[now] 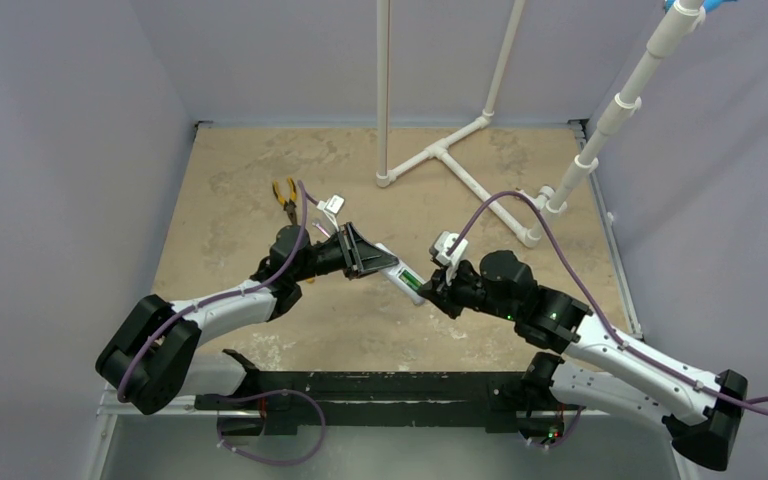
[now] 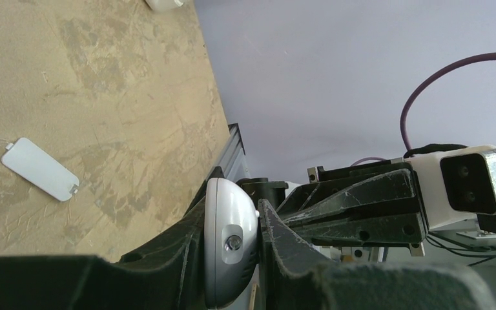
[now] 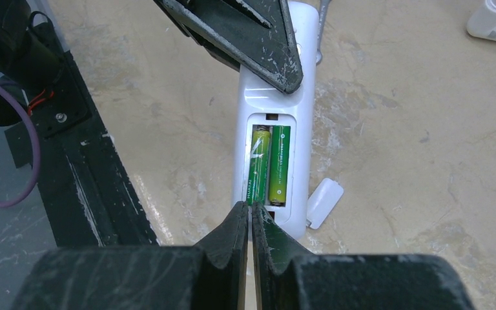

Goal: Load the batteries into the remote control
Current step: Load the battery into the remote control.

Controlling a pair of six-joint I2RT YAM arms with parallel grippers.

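The right gripper point(image 3: 250, 216) is hovering with its jaws pressed together and nothing between them. Its tips are touching, or sitting just short of, the near end of the remote control point(image 3: 303, 97), which is being held over the middle of the table point(image 1: 260, 180). What I am judging as the risk: the closed tips may be bearing down off-centre on the batteries point(image 3: 279, 161). The cell on the side of the table's near edge could then spring out, or the handset could twist, since only two fingers are pinching smooth plastic. Just beyond the tips the battery compartment point(image 3: 271, 118) is lying open. Both green cells are lying in it lengthwise, side by side, and the near-edge one is looking slightly raised, though I cannot be sure. Farther on, the left gripper point(image 3: 252, 39) is clamping the remote's far half. The battery cover point(image 2: 39, 169) is lying flat on the table, apart from the remote, so the compartment is not yet being closed
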